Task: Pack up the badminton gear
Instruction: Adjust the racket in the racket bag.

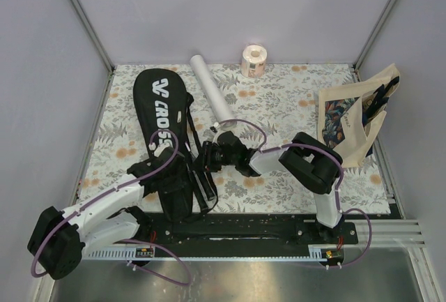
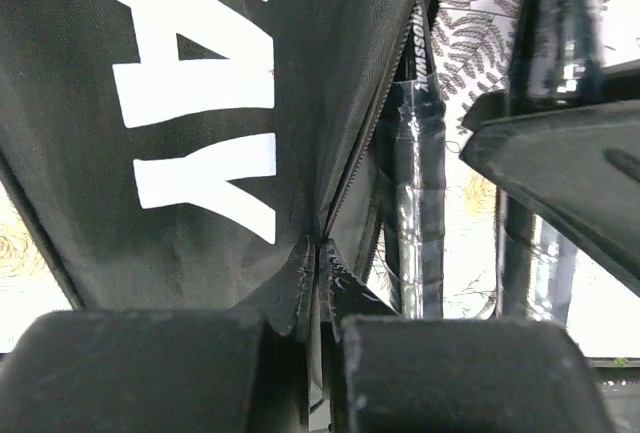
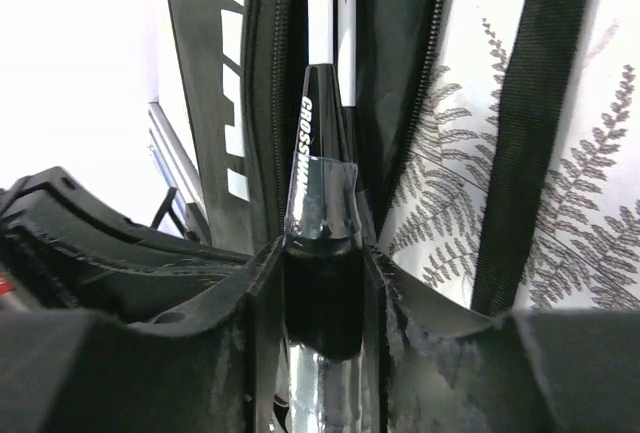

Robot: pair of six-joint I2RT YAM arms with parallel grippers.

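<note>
One racket (image 3: pixel 318 143) in right pincer (image 3: pixel 320 263)

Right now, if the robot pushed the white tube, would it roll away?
Probably: the white tube is round and lies on its side on the flat table. It would likely roll sideways, not lengthwise. Pushed near one end, it may swivel, being long.

Floral-clothed table (image 1: pixel 300 100) bears racket bag (image 1: pixel 157 103), white tube (image 1: pixel 211 87), paper roll (image 1: pixel 254 60), tote bag (image 1: pixel 345 124).

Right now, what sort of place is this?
Probably a lab robot cell, not a home: plain grey walls on a metal frame, a floral mat as tabletop, a mounting rail at the near edge.
</note>
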